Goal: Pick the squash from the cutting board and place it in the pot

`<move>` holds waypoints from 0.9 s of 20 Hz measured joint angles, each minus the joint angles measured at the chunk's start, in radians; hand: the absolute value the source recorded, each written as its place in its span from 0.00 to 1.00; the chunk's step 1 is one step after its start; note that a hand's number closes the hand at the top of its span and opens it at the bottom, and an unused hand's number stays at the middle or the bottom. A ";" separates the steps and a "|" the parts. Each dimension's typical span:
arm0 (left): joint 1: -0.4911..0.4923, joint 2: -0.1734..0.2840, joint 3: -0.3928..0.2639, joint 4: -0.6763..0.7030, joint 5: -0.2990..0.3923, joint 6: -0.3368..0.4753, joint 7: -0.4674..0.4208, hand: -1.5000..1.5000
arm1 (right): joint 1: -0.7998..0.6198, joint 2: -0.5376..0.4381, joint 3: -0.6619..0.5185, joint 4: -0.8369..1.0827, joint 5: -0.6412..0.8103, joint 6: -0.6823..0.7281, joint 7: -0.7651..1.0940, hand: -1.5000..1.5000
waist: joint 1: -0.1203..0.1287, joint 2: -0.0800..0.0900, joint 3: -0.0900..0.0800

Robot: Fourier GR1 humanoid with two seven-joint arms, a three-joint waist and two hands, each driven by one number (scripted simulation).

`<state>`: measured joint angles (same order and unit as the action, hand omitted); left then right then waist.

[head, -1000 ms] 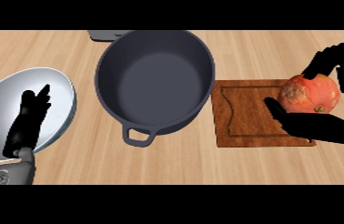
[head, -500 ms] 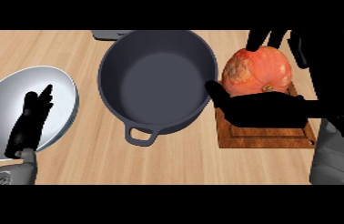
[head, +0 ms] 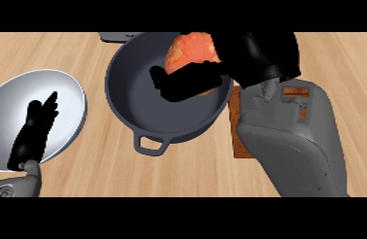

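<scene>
- Head view, far left: the left hand (head: 34,131) rests over a white plate (head: 68,94), fingers straight and holding nothing.
- Centre: the dark pot (head: 143,99).
- Right: the right hand (head: 215,73) curls round the orange squash (head: 192,47) — held above the pot's right side.
- Far right: the cutting board (head: 237,111), mostly hidden by the forearm.

The surface (head: 86,53) is light wood with the grain running away from the viewer. A dark grey oval pot (head: 136,107) stands on it near the middle, its loop handle pointing toward the lower edge, and a pale round plate (head: 68,94) lies well to the pot's left. A brown cutting board (head: 237,136) lies just right of the pot, mostly hidden, and a grey object (head: 114,37) sits at the far edge, partly behind the pot.
</scene>
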<state>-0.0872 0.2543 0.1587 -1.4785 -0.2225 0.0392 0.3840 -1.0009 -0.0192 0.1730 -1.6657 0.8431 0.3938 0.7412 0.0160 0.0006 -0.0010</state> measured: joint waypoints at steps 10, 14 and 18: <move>-0.020 0.012 0.009 0.016 0.000 -0.015 -0.006 0.50 | -0.038 0.017 0.086 0.371 -0.145 -0.200 -0.004 0.00 | 0.011 0.003 0.000; -0.027 0.011 0.010 0.022 -0.001 -0.018 -0.005 0.50 | -0.059 0.018 0.115 0.515 -0.242 -0.320 -0.051 0.00 | 0.017 0.005 0.000; -0.036 0.003 0.010 0.044 -0.004 -0.012 -0.017 0.50 | -0.020 0.019 0.109 0.545 -0.344 -0.468 -0.133 0.00 | 0.016 0.007 0.001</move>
<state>-0.1230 0.2576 0.1690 -1.4345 -0.2266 0.0273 0.3671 -1.0214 -0.0002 0.2818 -1.1209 0.4987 -0.0746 0.6082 0.0324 0.0075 -0.0003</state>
